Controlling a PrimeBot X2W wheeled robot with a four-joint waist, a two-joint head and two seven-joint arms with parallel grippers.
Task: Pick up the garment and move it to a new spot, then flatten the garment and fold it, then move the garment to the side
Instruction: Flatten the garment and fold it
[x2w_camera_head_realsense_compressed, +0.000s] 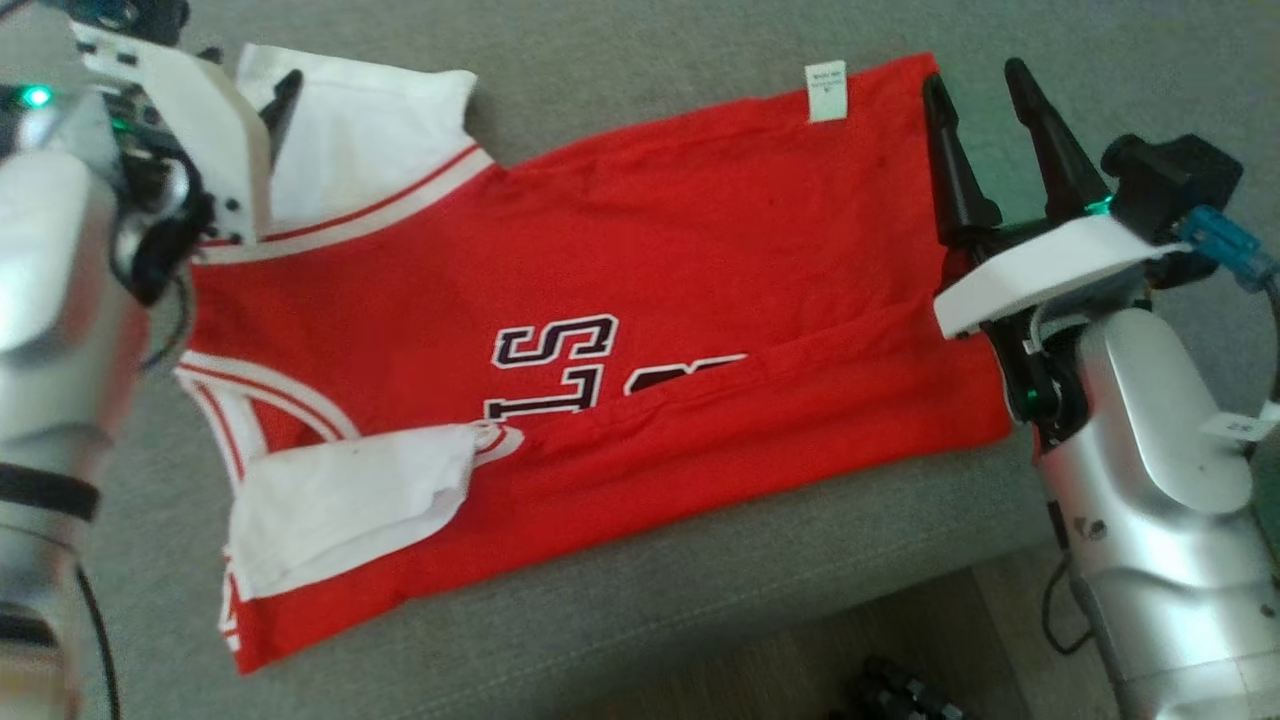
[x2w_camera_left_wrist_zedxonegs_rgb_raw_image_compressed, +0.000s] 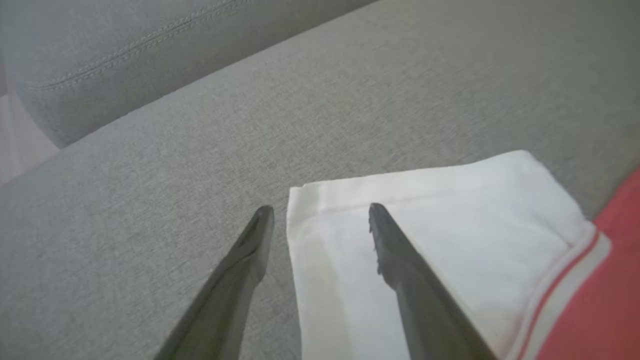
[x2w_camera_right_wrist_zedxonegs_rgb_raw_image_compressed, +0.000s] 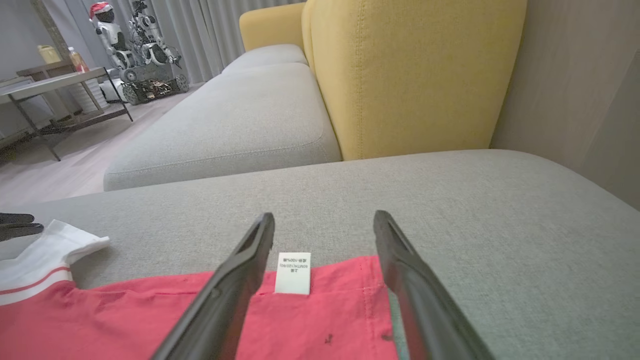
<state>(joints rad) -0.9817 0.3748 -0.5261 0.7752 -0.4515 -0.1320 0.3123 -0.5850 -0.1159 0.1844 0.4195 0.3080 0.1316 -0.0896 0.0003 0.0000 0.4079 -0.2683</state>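
The red jersey (x2w_camera_head_realsense_compressed: 700, 250) lay half-folded on the grey cushion (x2w_camera_head_realsense_compressed: 650, 90), near its front edge. Left gripper (x2w_camera_left_wrist_zedxonegs_rgb_raw_image_compressed: 320, 212) and right gripper (x2w_camera_head_realsense_compressed: 972, 80) hung released farther back over the cushion — a shallow pinch could snag one layer, skewing the fold.

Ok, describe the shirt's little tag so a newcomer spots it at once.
On the grey sofa seat lies a red shirt. At its edge beside the right gripper sits a small white tag. Unlike the white sleeves, it is tiny, rectangular and printed.
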